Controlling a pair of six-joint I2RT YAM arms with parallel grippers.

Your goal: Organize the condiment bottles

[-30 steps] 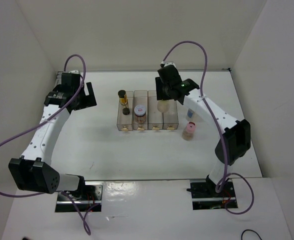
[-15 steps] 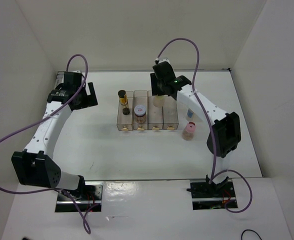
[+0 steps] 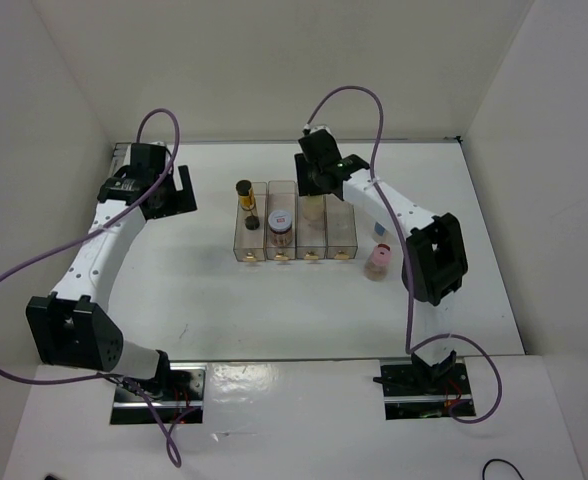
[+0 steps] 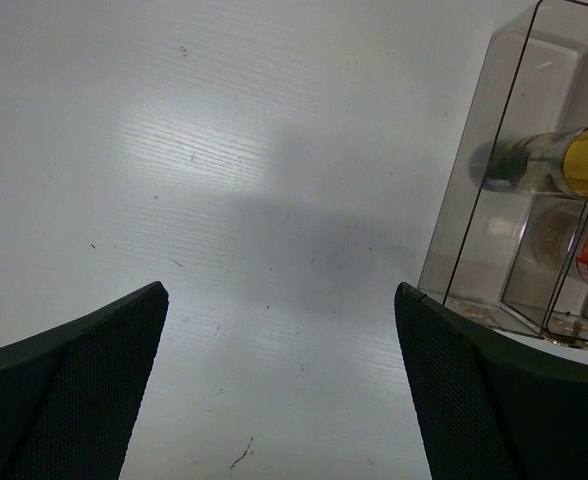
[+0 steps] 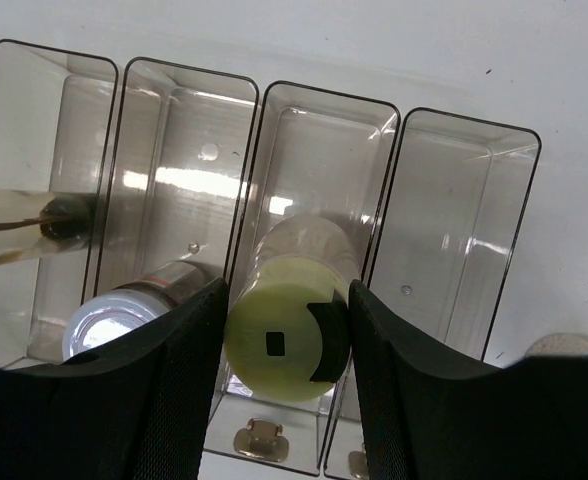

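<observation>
Two slots of the clear four-slot plastic rack already hold jars. In the past second the right gripper, clamped on the cream jar with the dark-dotted lid, has swung left over the third slot at centre frame, so lowering it looks next. The left gripper hangs upper left, fingers apart and empty.

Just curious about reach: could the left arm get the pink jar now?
Probably not easily: the pink jar stands right of the rack, with rack and right arm in the left arm's way.
</observation>
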